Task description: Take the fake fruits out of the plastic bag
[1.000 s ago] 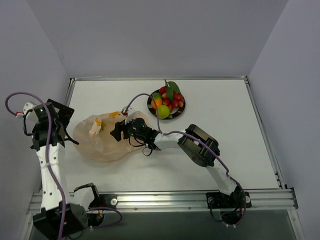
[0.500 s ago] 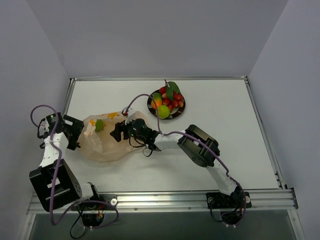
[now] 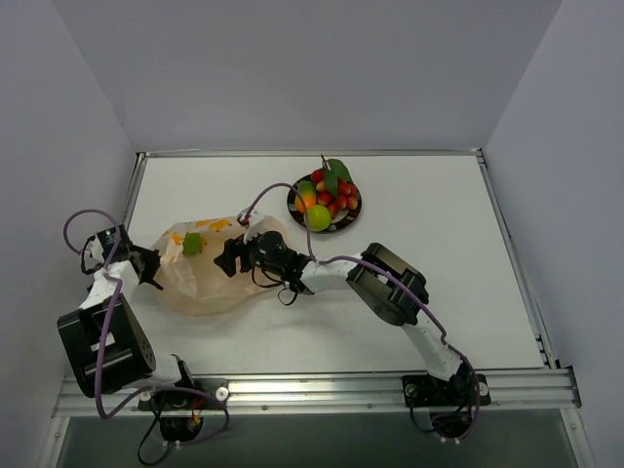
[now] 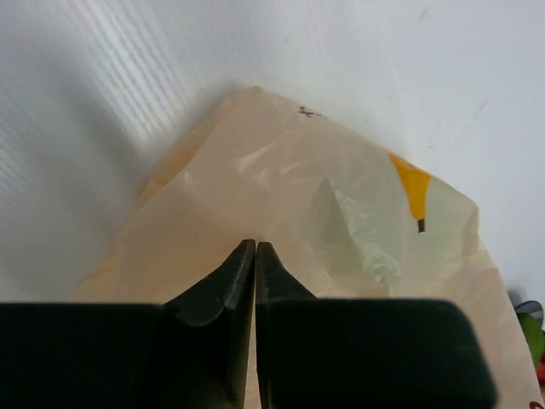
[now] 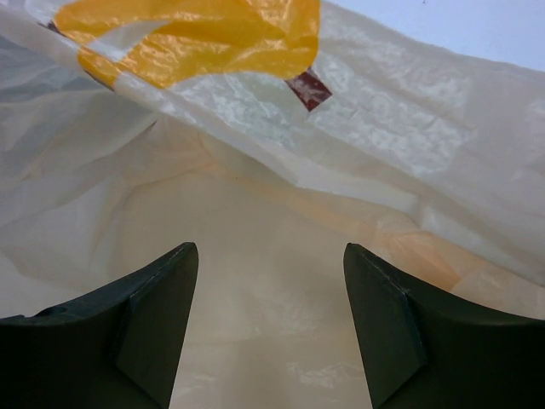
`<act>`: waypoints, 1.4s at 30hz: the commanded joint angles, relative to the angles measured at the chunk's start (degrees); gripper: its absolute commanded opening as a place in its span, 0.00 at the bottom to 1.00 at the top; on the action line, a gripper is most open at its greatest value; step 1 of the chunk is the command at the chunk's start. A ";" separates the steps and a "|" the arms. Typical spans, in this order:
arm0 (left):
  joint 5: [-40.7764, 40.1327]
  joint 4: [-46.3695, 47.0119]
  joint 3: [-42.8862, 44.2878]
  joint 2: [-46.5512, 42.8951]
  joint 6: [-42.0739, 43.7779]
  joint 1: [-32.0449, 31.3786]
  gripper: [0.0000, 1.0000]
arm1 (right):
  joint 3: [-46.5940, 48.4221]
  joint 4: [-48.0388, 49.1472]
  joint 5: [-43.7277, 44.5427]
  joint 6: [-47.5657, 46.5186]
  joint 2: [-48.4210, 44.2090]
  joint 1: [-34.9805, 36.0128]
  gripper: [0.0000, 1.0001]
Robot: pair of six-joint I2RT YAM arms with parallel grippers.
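Observation:
The plastic bag (image 3: 210,283) lies crumpled at the table's left, peach-tan with orange-yellow marks. A lime-green ball (image 3: 193,244) shows through its upper left part. My left gripper (image 3: 152,271) sits at the bag's left edge; in the left wrist view its fingertips (image 4: 255,245) are pressed together on the bag's film (image 4: 281,187). My right gripper (image 3: 230,257) is at the bag's right side, open, its fingers spread over the film (image 5: 255,213) with nothing between them (image 5: 268,281). More fake fruits rest on the plate (image 3: 343,227): a green ball (image 3: 318,216), red berries (image 3: 336,197), a mango (image 3: 307,194).
White side walls close the table on the left, back and right. A metal rail (image 3: 322,390) runs along the near edge by the arm bases. Purple cables loop from both arms over the table's near half.
My left arm swung down from high at the left to the bag's left edge, and its gripper went from open to shut there. The right arm stayed still.

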 commanded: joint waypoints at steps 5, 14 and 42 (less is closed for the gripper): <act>6.62 11.07 2.67 -8.49 2.88 -3.25 0.02 | -1.79 4.70 -0.35 0.17 -4.82 -0.35 0.65; -1.00 -3.93 1.87 -20.73 7.11 -2.92 0.17 | -4.17 7.61 0.45 0.43 -6.94 -0.62 0.66; -4.36 -12.83 21.40 15.91 10.01 -2.91 0.95 | -3.12 7.08 -0.78 1.40 -5.88 -0.26 0.66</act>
